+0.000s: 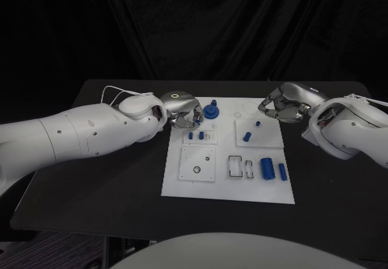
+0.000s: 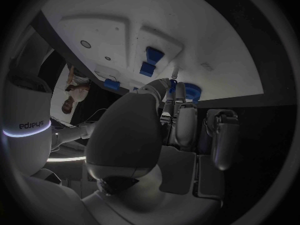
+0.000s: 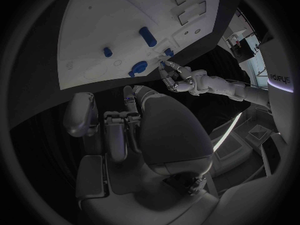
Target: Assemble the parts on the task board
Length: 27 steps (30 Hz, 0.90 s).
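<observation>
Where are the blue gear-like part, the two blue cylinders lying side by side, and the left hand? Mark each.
blue gear-like part [image 1: 211, 111]: head view, its round top.
two blue cylinders [image 1: 267, 167]: head view, the larger cylinder's middle.
left hand [image 1: 183, 109]: head view, the silver back above its fingers.

- Task board [image 1: 229, 188]: white rectangular plate, flat at the table's middle.
- Blue gear-like part [image 1: 211, 110]: stands near the board's far edge.
- Two blue cylinders [image 1: 274, 170]: lie side by side near the right edge.
- Small blue pegs [image 1: 195, 135]: stand upright in a raised block.

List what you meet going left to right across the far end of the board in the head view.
Left hand → blue gear-shaped part → small blue peg → right hand.
</observation>
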Available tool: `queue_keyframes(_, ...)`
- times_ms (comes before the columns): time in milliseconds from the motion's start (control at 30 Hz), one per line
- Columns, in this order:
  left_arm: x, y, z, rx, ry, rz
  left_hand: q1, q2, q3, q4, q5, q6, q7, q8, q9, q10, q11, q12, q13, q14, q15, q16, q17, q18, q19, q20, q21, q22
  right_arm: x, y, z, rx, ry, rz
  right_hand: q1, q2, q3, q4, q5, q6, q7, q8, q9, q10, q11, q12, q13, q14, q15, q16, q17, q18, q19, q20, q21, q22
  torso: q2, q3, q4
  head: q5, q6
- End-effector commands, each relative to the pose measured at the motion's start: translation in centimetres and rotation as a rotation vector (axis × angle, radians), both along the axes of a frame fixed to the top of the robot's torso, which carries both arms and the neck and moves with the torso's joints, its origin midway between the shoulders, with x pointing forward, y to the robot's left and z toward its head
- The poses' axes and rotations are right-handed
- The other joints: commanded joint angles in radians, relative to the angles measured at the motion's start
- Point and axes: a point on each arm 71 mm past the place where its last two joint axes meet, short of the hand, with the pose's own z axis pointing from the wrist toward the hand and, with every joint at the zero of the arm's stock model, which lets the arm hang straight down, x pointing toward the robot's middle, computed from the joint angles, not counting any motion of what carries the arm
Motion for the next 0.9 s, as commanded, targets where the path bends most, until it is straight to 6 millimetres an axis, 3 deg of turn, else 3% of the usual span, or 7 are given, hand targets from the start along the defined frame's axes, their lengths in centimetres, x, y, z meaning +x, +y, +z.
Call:
queue_keyframes(33,-0.06,-0.17,-0.30,0.016,0.015,-0.006,-0.001,0.006,0.001,-0.003,-0.002,0.003,0.001,0.005,0.001,0.005,-0.001,-0.004,0.001,-0.006,-0.001,-0.004,-0.001,-0.010,0.038,0.005,-0.005,0.238,0.00,-0.09,-0.13,-0.004,0.008,-0.016,0.007,-0.004,0.006,-0.001,0.006,0.003,0.003,-0.001,0.001,0.043,0.001,-0.005,0.207,0.105,0.005,0.003,0.263,0.012,-0.008,-0.002,-0.007,0.144,-0.001,0.0016,-0.0013,0.001,0.000)
queue_keyframes(900,0.39,-0.62,-1.00,0.034,0.033,0.003,0.005,0.007,0.003,-0.012,0.002,0.004,0.002,0.004,0.001,0.012,0.000,-0.003,0.003,-0.014,0.003,-0.013,-0.014,-0.006,0.024,0.006,-0.011,0.232,-0.02,-0.03,-0.21,-0.005,0.010,-0.013,0.007,-0.004,0.007,-0.001,0.006,0.003,0.003,-0.001,0.001,0.044,0.001,-0.005,0.207,0.105,0.005,0.003,0.263,0.012,-0.008,-0.002,-0.007,0.144,0.000,0.0010,-0.0013,0.002,0.000)
